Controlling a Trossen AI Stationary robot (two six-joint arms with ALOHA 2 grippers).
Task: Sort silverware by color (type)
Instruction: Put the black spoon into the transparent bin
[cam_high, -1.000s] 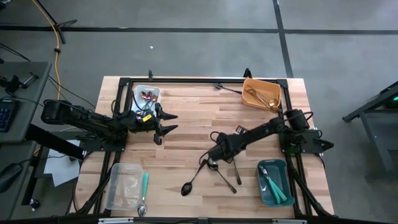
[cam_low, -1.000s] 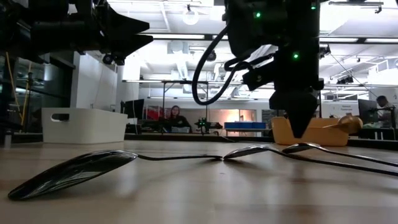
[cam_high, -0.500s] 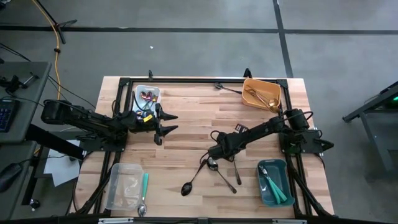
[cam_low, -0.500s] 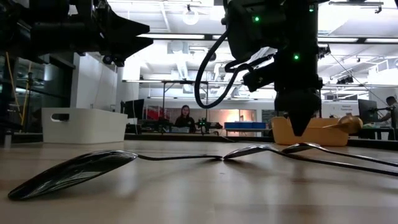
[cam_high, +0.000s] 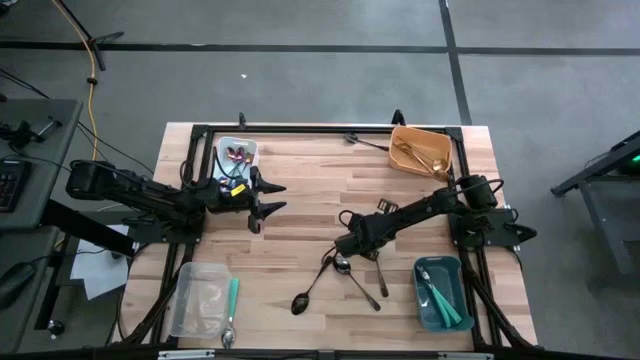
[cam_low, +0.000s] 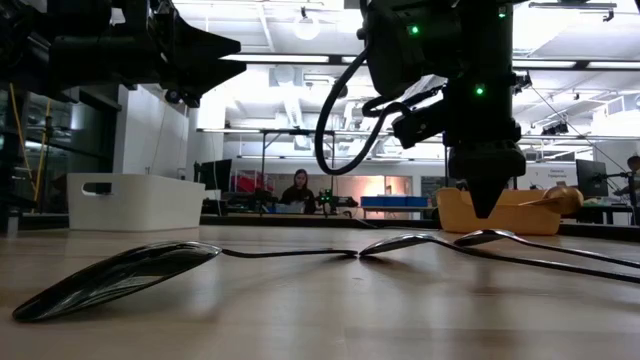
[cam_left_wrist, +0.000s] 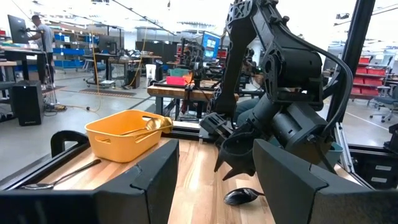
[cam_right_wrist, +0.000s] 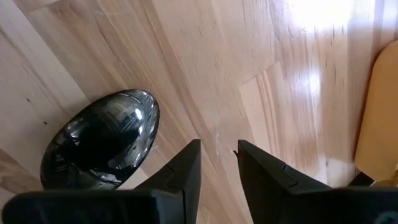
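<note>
Looking across the wooden worktop (cam_high: 300, 225), each corner carries a bin so every colour has its own home: white (cam_high: 238, 156), orange (cam_high: 421, 150), clear (cam_high: 203, 298), teal (cam_high: 441, 291). Open boards in the middle leave both arms room. Waiting by the white bin, the left gripper (cam_high: 262, 198) has its fingers spread. Poised low, the right gripper (cam_high: 345, 246) hangs over three spoons (cam_high: 340, 278), fingers (cam_right_wrist: 181, 171) narrowly parted, empty, just beside one bowl

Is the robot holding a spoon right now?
No. The right gripper hovers empty above a black spoon; the left gripper is open and empty.
</note>
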